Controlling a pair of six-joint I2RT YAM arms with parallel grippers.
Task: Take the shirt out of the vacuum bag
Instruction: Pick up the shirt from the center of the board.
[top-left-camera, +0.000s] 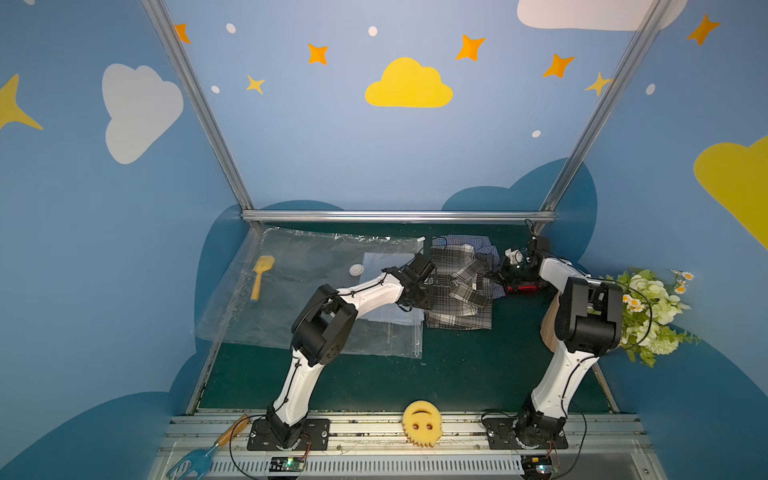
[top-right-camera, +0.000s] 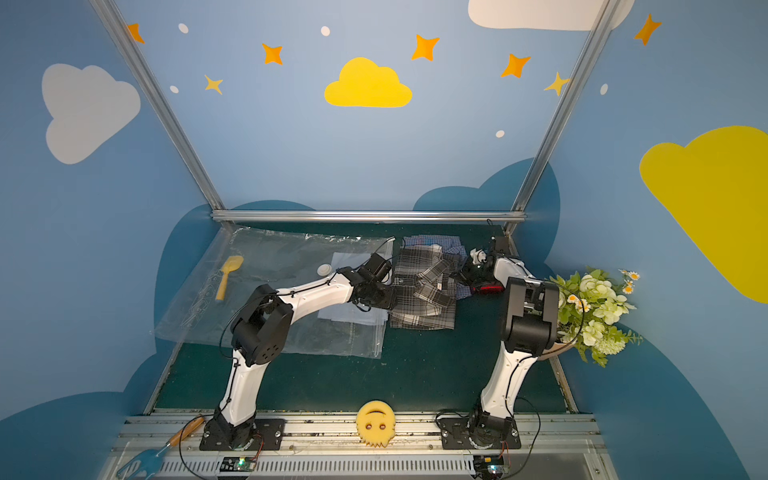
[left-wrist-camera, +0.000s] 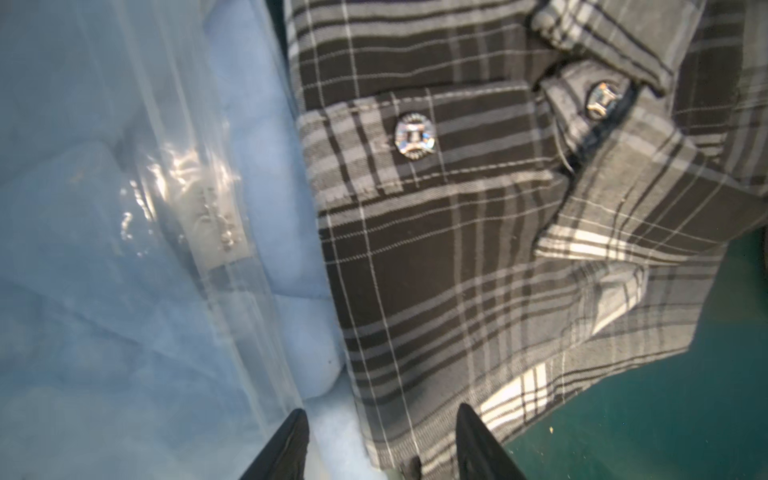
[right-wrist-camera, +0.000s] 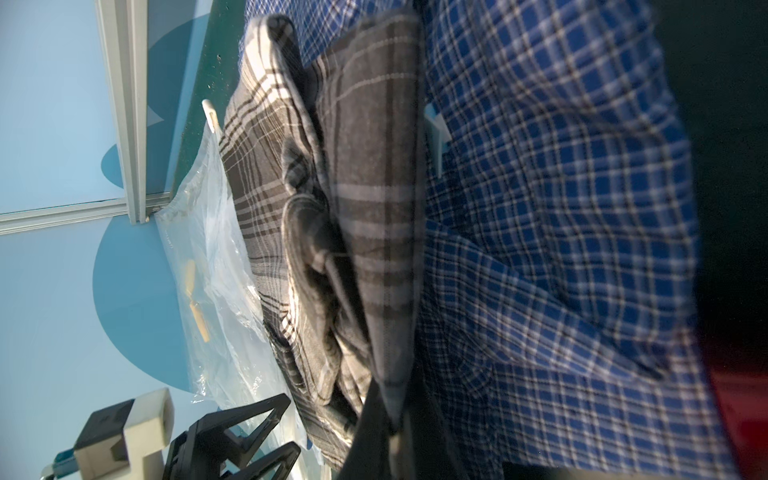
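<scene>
Top view, vacuum bag (top-left-camera: 299, 257) lengthwise left-right, zip (top-left-camera: 417, 332) rightward

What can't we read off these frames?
- left gripper: own wrist hides its jaws in top views; the wrist view's edge cuts them off.
- light blue cloth: left arm covers much.
- red object: right arm hides most.
- right gripper pinch on plaid shirt: wrist view blurred.

grey plaid shirt (top-left-camera: 457, 291) lies crumpled beside clear vacuum bag (top-left-camera: 291, 266).
</scene>
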